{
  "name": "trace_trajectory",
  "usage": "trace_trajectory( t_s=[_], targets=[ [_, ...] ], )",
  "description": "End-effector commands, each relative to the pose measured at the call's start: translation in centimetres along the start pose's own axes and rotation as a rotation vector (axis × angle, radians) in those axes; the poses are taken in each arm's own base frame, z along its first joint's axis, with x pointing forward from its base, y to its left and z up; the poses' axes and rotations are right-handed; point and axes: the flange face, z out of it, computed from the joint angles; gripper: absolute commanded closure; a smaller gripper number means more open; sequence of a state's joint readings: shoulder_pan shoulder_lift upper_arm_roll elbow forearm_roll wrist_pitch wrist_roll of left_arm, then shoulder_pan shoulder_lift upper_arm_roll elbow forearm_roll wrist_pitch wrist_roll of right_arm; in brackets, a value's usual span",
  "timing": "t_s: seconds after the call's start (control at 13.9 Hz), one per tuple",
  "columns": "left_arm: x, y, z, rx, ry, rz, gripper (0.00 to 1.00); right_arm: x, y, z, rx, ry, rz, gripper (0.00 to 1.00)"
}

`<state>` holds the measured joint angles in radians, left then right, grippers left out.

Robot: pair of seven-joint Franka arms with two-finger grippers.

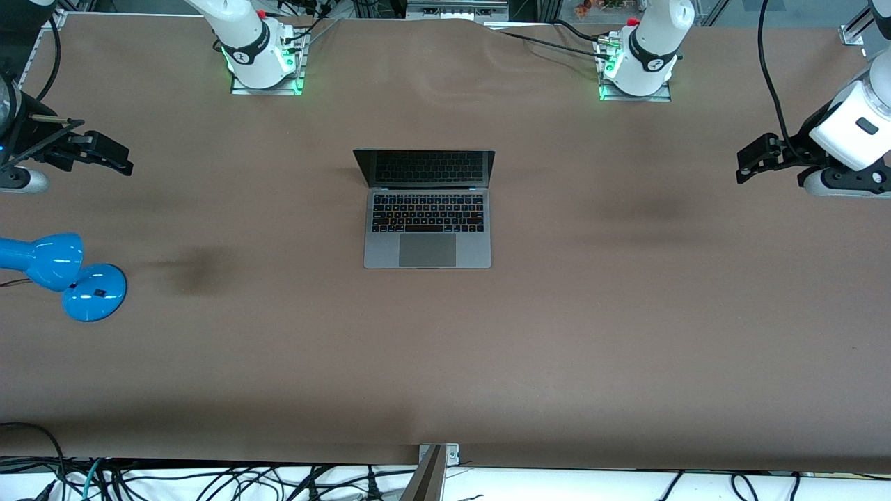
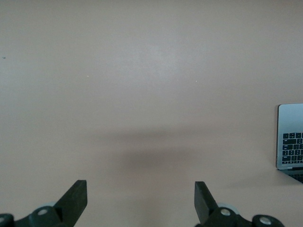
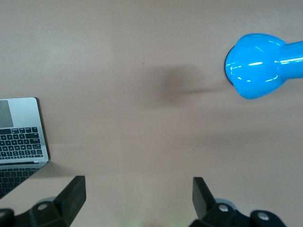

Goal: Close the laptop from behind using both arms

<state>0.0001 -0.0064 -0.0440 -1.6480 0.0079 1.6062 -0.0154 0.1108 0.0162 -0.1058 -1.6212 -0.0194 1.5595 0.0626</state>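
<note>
Your laptop (image 1: 427,212) sits open mid-desk (image 1: 557,334); left gripper (image 1: 755,161) and right gripper (image 1: 104,154) hover at the desk's ends, jaws apart.

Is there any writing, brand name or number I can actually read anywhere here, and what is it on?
None can be read.
Slim grey metal laptop: its black keys carry marks, too small to read; the dark screen shows no text.
White robot arm bases: each black band bears a small white mark, too blurred to read.
Glossy blue desk lamp: no text visible.
Left claw and right claw: no lettering.
</note>
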Motion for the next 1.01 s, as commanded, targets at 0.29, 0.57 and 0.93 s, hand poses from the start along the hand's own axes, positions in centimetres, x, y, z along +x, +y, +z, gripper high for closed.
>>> trace_trajectory(
  t_s=[0.29,0.57,0.93],
  targets=[
    [-1.3,0.1,-0.5,-0.024,0.005,0.010,0.00,-0.1,0.2,-0.4,0.001,-0.002,-0.001,0.00],
    [-1.8,0.8,-0.4,-0.022,-0.013,0.011,0.00,-0.1,0.2,-0.4,0.001,-0.002,-0.001,0.00],
    [-2.2,4.1,0.2,-0.030,-0.039,0.032,0.00,-0.1,0.2,-0.4,0.001,-0.002,-0.001,0.00]
  ],
)
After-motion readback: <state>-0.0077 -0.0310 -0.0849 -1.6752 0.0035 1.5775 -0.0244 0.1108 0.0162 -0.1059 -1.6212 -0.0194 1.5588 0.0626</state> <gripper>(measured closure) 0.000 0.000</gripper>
